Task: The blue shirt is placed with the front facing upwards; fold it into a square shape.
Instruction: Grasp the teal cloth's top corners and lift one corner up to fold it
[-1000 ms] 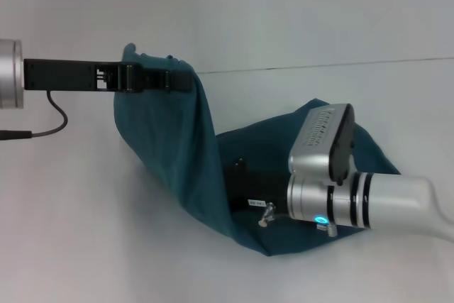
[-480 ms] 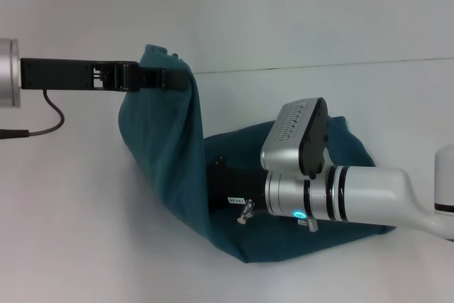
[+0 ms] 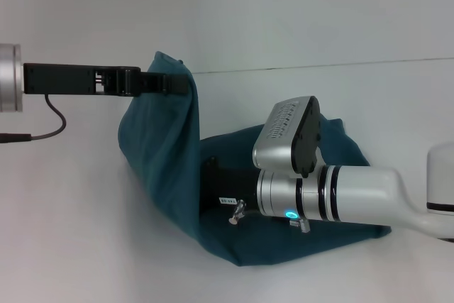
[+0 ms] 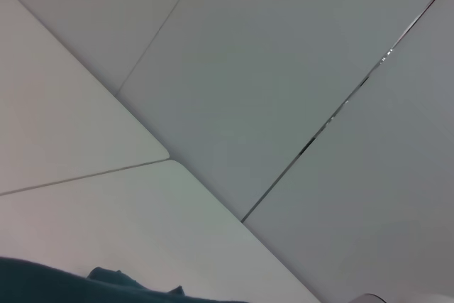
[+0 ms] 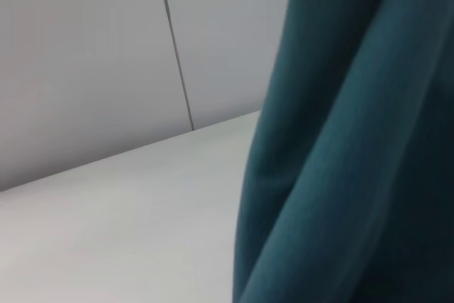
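Reaching low across the near part of the white table (image 3: 64,232), my right gripper (image 3: 210,188) is buried in a fold of the blue shirt (image 3: 167,154), which is sitting bunched at the table's middle; its fingers are hidden by cloth, so I cannot tell whether they are gripping. Farther back, my left gripper (image 3: 179,83) is coming in level from the left and is clenching the shirt's top edge, lifting it so the fabric is hanging down toward the heap.
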Action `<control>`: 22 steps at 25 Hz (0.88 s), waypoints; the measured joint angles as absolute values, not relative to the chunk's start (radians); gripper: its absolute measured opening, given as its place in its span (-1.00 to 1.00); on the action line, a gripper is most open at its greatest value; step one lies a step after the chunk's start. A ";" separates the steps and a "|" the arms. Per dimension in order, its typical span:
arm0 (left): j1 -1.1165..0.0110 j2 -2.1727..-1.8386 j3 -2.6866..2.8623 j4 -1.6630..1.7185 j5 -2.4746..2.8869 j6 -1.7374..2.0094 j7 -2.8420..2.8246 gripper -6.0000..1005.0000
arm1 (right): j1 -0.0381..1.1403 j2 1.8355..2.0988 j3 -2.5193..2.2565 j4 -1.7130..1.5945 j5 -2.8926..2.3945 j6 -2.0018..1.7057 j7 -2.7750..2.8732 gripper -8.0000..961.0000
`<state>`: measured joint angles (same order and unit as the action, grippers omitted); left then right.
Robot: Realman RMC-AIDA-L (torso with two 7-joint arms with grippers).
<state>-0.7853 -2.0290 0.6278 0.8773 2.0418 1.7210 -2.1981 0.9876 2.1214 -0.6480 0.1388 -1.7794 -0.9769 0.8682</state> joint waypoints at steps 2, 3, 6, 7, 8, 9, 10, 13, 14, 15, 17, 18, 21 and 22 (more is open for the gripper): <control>-0.785 -2.030 0.628 0.877 2.042 1.721 -2.198 -0.92 | 0.992 2.121 -0.648 0.144 -1.779 -0.977 0.868 -0.96; -0.785 -2.030 0.628 0.877 2.042 1.721 -2.198 -0.92 | 0.994 2.121 -0.648 0.146 -1.779 -0.977 0.868 -0.96; -0.785 -2.031 0.628 0.877 2.041 1.721 -2.198 -0.92 | 0.994 2.121 -0.648 0.147 -1.779 -0.977 0.869 -0.96; -0.785 -2.031 0.628 0.877 2.041 1.721 -2.198 -0.92 | 0.992 2.121 -0.648 0.148 -1.779 -0.977 0.869 -0.96; -0.784 -2.032 0.628 0.877 2.041 1.721 -2.198 -0.92 | 0.988 2.120 -0.647 0.149 -1.779 -0.977 0.869 -0.96; -0.783 -2.032 0.628 0.877 2.041 1.721 -2.198 -0.92 | 0.982 2.118 -0.647 0.149 -1.779 -0.977 0.869 -0.96; -0.783 -2.032 0.628 0.877 2.041 1.721 -2.198 -0.92 | 0.975 2.117 -0.647 0.149 -1.778 -0.977 0.869 -0.96; -0.779 -2.033 0.628 0.877 2.041 1.721 -2.194 -0.92 | 0.950 2.114 -0.638 0.138 -1.773 -0.980 0.867 -0.96; -0.778 -2.033 0.627 0.877 2.040 1.721 -2.192 -0.92 | 0.940 2.113 -0.631 0.134 -1.772 -0.983 0.864 -0.96; -0.777 -2.033 0.627 0.877 2.040 1.721 -2.191 -0.92 | 0.931 2.113 -0.621 0.129 -1.772 -0.984 0.860 -0.96; -0.776 -2.033 0.627 0.877 2.039 1.721 -2.188 -0.92 | 0.913 2.112 -0.603 0.121 -1.772 -0.986 0.850 -0.96; -0.776 -2.032 0.627 0.877 2.039 1.721 -2.187 -0.92 | 0.905 2.112 -0.594 0.118 -1.772 -0.986 0.844 -0.96; -0.775 -2.033 0.627 0.870 2.037 1.719 -2.183 -0.92 | 0.882 2.112 -0.560 0.111 -1.772 -0.986 0.822 -0.96; -0.775 -2.033 0.626 0.868 2.037 1.719 -2.181 -0.92 | 0.876 2.111 -0.550 0.110 -1.771 -0.984 0.815 -0.96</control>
<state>-0.7751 -2.0330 0.6263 0.8679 2.0368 1.7186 -2.1814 0.8756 2.1112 -0.5499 0.1104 -1.7712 -0.9844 0.8153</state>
